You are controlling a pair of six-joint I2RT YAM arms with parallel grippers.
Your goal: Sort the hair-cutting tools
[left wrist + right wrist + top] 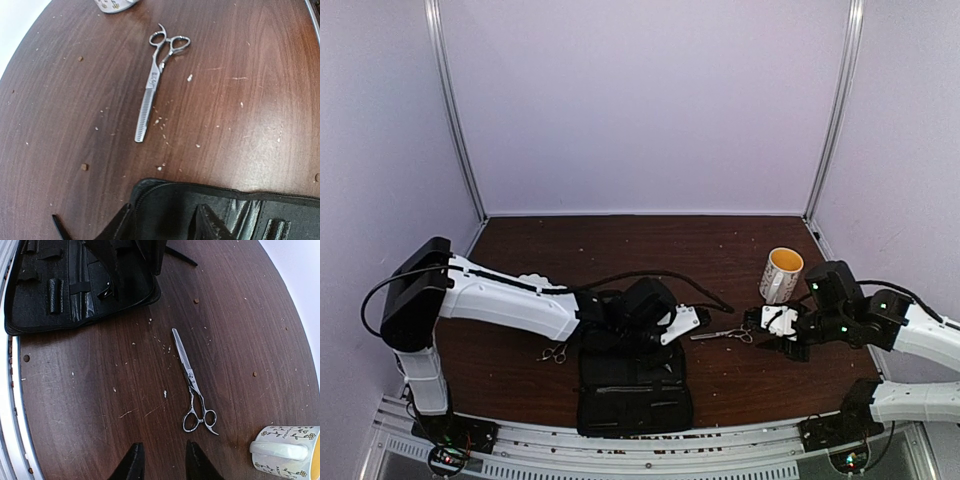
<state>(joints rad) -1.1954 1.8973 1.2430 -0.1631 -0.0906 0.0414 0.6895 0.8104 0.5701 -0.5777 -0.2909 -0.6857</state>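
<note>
You're at the pick-up step. The thinning shears [191,376] lie flat on the table [100,390], at 12 o'clock from your right gripper [163,449], ring handles nearest. Its fingers are spread and empty. Next, lower over the handles and close squarely. Your left gripper [688,321] hovers by the open black case [630,400]; it is partly open.

No writing is legible in any view.
The scissors [152,90] carry a small engraved mark on the blade near the pivot, too fine to read in either wrist view. The mug [285,452] has a dark print of flower-like figures and tiny marks near its base, also unreadable.
</note>
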